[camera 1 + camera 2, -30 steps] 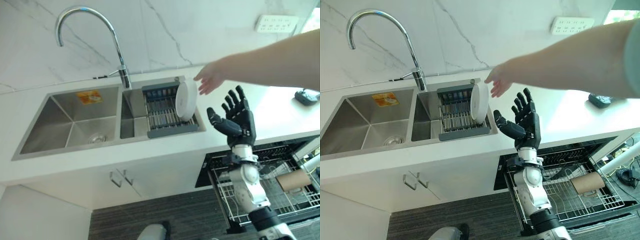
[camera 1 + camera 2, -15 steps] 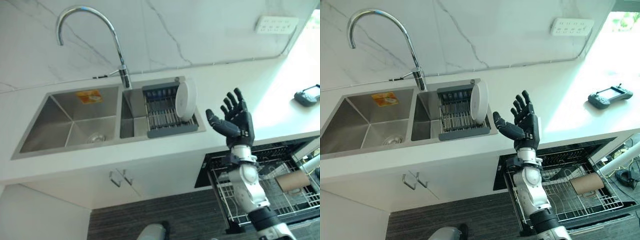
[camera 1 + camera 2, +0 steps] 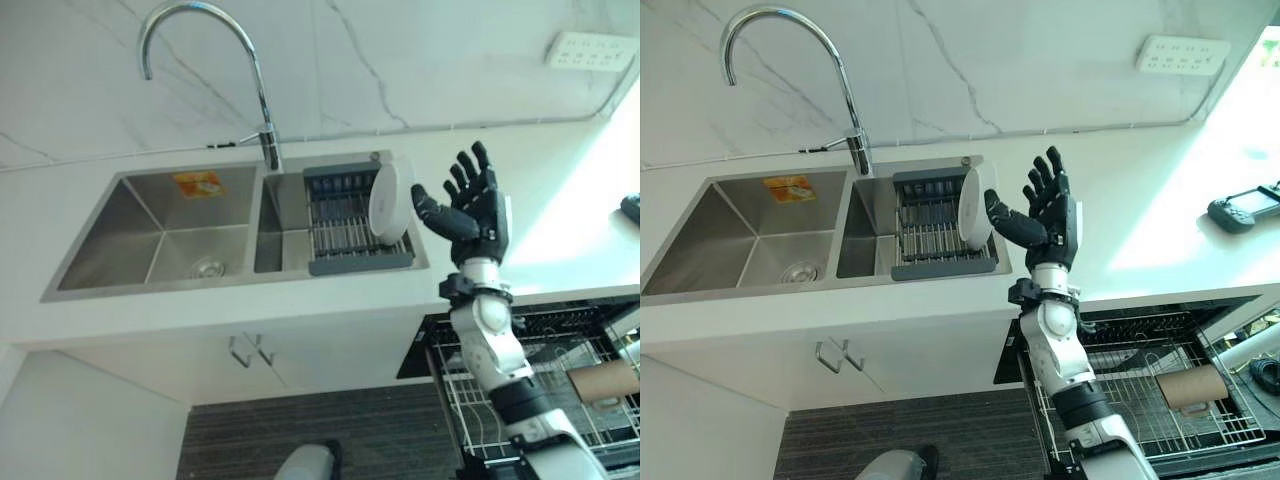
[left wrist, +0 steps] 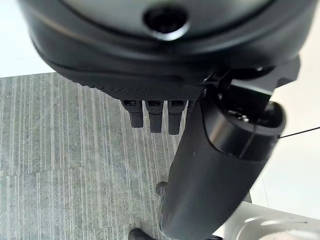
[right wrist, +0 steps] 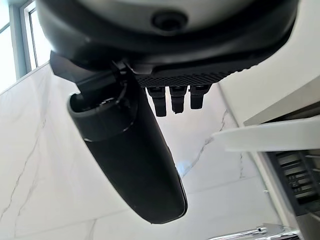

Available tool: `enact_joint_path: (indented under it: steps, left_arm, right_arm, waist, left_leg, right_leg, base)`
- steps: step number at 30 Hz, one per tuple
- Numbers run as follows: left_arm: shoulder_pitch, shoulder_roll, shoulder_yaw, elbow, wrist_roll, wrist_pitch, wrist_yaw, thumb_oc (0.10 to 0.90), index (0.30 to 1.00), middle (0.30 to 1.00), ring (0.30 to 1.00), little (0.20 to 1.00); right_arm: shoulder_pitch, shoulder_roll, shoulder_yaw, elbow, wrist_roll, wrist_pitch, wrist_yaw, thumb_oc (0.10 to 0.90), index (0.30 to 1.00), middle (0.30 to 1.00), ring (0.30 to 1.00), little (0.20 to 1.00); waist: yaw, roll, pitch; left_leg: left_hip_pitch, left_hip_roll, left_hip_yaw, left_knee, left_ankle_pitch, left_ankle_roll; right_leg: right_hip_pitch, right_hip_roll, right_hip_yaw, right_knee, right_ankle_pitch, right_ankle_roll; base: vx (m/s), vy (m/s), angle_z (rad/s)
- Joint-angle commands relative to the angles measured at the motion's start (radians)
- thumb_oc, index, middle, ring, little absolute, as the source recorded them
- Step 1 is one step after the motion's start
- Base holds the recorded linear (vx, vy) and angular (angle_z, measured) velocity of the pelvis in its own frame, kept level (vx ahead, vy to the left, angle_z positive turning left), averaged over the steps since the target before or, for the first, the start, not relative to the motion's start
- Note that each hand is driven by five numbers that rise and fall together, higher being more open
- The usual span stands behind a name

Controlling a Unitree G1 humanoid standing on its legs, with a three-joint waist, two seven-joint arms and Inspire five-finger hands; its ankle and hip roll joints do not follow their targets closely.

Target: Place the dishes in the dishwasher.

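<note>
— One white plate (image 3: 389, 202) to deal with, as far as I can tell. Going left to right: the curved faucet (image 3: 205, 60) over the double steel sink (image 3: 170, 235), then the dark drying rack (image 3: 345, 225) in the right basin, with the plate standing on edge at the rack's right end.

— And the right hand (image 3: 470, 210)?

— Raised just beside the plate, palm toward it, fingers spread wide and straight, thumb pointing at the rim. It holds nothing. Further right, below the counter (image 3: 560, 220), the dishwasher's wire basket (image 3: 1140, 400) is pulled out, with a brown mug with a handle lying in it.

— The left hand (image 4: 165, 75)?

— Hanging over the striped floor, fingers relaxed, empty.

— What could go wrong?

— The plate only leans in the slots. If the thumb pushes the rim before the fingers close behind, I'd expect it to tip over into the rack or slide toward the sink. A smooth glazed edge could also slip from a shallow pinch on the way down to the basket.
</note>
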Motion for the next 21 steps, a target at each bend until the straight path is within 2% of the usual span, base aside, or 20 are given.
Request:
enact_joint_path:
  steps: [1,21]
  left_arm:
    - [0.010,0.053,-0.038,0.015,-0.004,-0.017,0.006,0.800,0.900,0.900,0.900,0.900]
    - [0.025,0.074,-0.072,0.003,0.017,-0.026,0.007,0.800,0.900,0.900,0.900,0.900]
  right_arm:
    - [-0.144,-0.022,-0.034,-0.030,-0.036,-0.061,-0.013,0.800,0.900,0.900,0.900,0.900]
    - [-0.233,-0.070,-0.055,0.079,-0.014,-0.026,-0.038,0.800,0.900,0.900,0.900,0.900]
  waist:
    - [0.022,-0.002,0.004]
    - [0.064,0.022,0.029]
  left_leg:
    - [0.054,0.015,-0.032,0.008,-0.178,-0.020]
    - [0.023,-0.016,-0.092,0.008,-0.148,-0.022]
  right_leg:
    - [0.058,-0.003,0.033,-0.071,-0.061,0.039]
    - [0.064,-0.015,0.009,-0.071,-0.056,0.039]
  base:
    - [0.05,0.020,0.13]
    - [0.05,0.013,0.08]
